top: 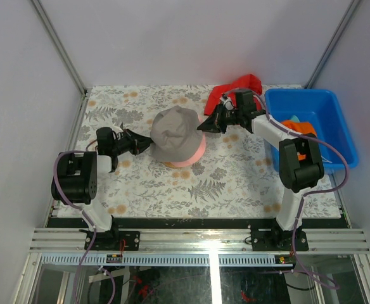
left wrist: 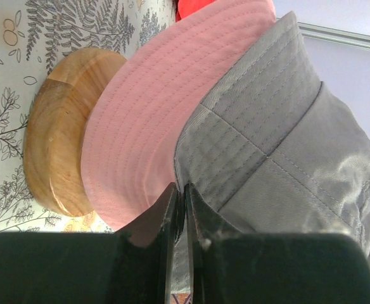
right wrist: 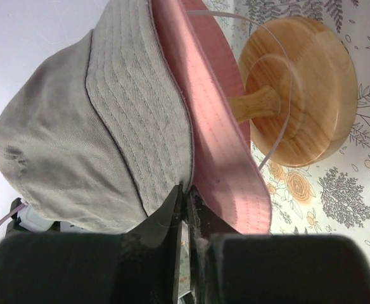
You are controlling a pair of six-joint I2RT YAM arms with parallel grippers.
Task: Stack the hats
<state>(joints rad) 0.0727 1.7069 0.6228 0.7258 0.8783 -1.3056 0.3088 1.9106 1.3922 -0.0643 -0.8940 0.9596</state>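
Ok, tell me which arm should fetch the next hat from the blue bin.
Right. The right tool sits between the grey hat and the blue bin holding the orange hat; the left tool is opposite.

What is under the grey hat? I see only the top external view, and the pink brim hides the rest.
Observer: A wooden stand carries the pink hat; the grey hat sits over it.
Operator: Is the grey brim held on the left side?
Observer: It seems so: the left end effector is shut on its edge.
Operator: And on the right side?
Observer: The right end effector is shut too, where the grey and pink brims meet.
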